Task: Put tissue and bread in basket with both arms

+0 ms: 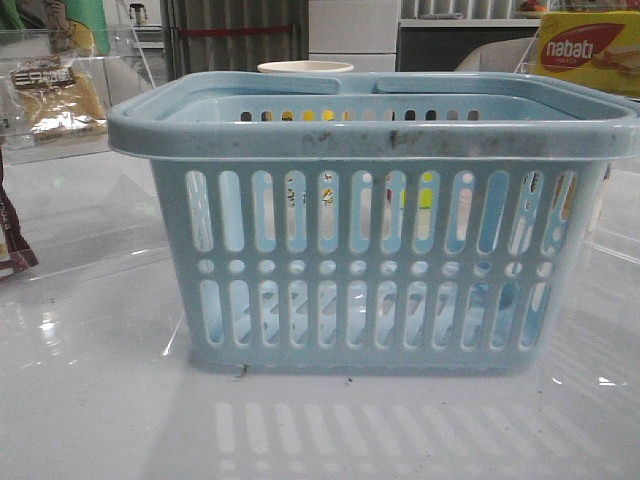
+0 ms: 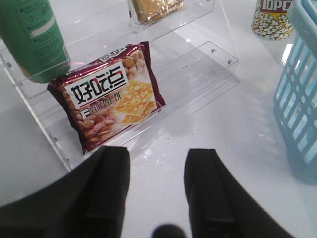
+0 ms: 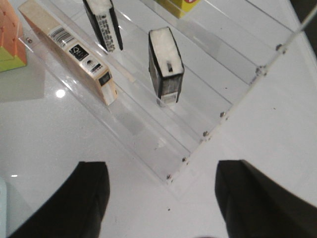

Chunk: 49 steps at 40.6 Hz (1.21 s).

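Observation:
The light blue basket fills the middle of the front view, and its slotted wall also shows in the left wrist view. The bread lies on a clear shelf at the far left; its lower edge shows beyond my left gripper, which hangs open and empty over the white table. The tissue, a black pack with a white top, stands on a clear stepped shelf ahead of my right gripper, which is open wide and empty. A second similar pack stands further back.
A dark red cracker packet and a green bottle sit on the left clear rack. A popcorn cup stands near the basket. A tan box leans on the right shelf. The yellow nabati box is at the far right.

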### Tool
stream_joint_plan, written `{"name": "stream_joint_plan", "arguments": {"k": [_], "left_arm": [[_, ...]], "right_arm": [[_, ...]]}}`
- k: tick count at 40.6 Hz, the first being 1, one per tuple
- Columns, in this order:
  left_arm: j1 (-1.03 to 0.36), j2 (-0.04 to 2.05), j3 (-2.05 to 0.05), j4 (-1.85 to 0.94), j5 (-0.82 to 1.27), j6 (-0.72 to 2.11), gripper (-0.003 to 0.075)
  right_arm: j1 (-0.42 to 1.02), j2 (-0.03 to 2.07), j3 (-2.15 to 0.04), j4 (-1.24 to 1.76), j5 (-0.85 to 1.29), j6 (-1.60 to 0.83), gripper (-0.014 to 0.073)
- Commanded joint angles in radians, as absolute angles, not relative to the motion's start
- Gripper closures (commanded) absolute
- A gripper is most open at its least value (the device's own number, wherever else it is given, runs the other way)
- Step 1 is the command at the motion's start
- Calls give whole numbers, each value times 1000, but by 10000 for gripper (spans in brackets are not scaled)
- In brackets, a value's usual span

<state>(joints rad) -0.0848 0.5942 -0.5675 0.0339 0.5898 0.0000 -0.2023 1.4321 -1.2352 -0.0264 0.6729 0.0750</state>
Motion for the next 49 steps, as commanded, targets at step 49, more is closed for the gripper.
{"name": "stream_joint_plan", "arguments": {"k": [49], "left_arm": [[-84, 601, -604, 24, 514, 0, 560]], "right_arm": [[-212, 1750, -1522, -53, 583, 76, 379]]}}
